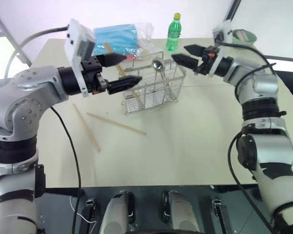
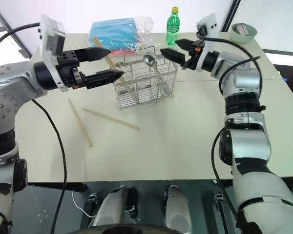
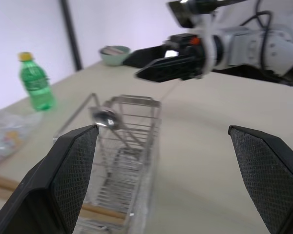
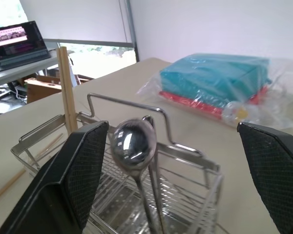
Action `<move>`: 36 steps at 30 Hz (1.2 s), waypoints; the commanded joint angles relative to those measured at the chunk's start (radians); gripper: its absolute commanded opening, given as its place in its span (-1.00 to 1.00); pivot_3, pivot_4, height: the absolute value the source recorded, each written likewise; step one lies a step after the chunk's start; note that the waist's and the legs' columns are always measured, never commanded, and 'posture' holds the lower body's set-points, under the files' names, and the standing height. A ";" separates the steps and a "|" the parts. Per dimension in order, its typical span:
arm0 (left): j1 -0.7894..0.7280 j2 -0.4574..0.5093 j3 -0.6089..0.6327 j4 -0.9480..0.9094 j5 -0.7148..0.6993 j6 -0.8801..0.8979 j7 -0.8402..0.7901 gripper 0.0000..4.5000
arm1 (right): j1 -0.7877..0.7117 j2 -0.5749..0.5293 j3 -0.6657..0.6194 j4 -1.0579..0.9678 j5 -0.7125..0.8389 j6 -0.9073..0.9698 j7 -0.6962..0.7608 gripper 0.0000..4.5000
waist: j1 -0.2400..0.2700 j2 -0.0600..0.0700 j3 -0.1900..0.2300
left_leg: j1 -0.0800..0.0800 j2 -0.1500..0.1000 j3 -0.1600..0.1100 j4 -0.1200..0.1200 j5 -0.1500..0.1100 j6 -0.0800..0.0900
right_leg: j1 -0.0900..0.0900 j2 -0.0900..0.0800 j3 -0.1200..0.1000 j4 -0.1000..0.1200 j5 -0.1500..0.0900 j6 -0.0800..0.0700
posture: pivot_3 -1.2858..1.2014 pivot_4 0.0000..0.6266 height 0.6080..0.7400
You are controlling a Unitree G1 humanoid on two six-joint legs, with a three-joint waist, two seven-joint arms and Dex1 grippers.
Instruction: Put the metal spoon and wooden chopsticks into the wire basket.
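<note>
green bottle (image 2: pixel 173 26), label perhaps yellow, unreadable

A shiny silver spoon (image 1: pixel 157 65) stands in the silver wire-grid basket (image 1: pixel 154 87); light-brown chopsticks (image 1: pixel 115 124) lie on the beige desk (image 1: pixel 185 141).

Glossy metal spoon (image 4: pixel 134 141); wire basket (image 1: pixel 154 87)

We count one rectangular silver wire basket (image 2: pixel 145 84), holding two shiny metal spoons (image 2: pixel 149 60) and at least one light-brown wooden chopstick (image 2: pixel 113 68); two more wooden chopsticks (image 2: pixel 110 119) lie on the table. We also count one green plastic bottle (image 2: pixel 172 26), one teal packet in clear wrap (image 2: pixel 115 29), one pale green bowl (image 2: pixel 243 32) and two black-fingered grippers.
</note>
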 commanded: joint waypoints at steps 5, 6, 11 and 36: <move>-0.041 -0.070 0.303 -0.097 -0.112 0.297 0.489 1.00 | -0.033 -0.243 -0.047 -0.272 0.170 0.191 0.349 0.96 | 0.002 0.000 0.000 | 0.000 0.001 -0.002 -0.001 0.000 0.000 | 0.000 0.000 0.000 -0.001 0.000 0.000 | 0.03 -0.52 0.50; -0.046 -0.086 0.327 -0.106 -0.129 0.331 0.533 1.00 | -0.018 -0.257 -0.046 -0.302 0.182 0.212 0.364 0.96 | 0.001 -0.001 0.000 | 0.001 0.001 -0.002 -0.001 0.000 0.000 | 0.001 0.000 0.000 -0.001 0.000 0.000 | 0.03 -0.52 0.50; -0.193 -0.346 0.537 -0.160 0.128 0.694 0.974 1.00 | 0.199 -0.367 -0.046 -0.600 0.319 0.381 0.474 0.96 | 0.006 -0.006 -0.001 | 0.003 0.001 -0.005 0.000 -0.004 0.007 | 0.007 0.000 -0.002 -0.002 0.000 0.001 | 0.03 -0.52 0.50; -0.097 -0.368 0.421 0.391 0.329 0.678 1.145 1.00 | 0.409 -0.299 -0.092 -0.777 0.413 0.410 0.274 0.96 | 0.026 -0.012 0.001 | 0.001 0.000 -0.003 0.001 -0.001 0.000 | 0.003 -0.002 -0.002 0.000 0.000 0.000 | 0.03 -0.52 0.50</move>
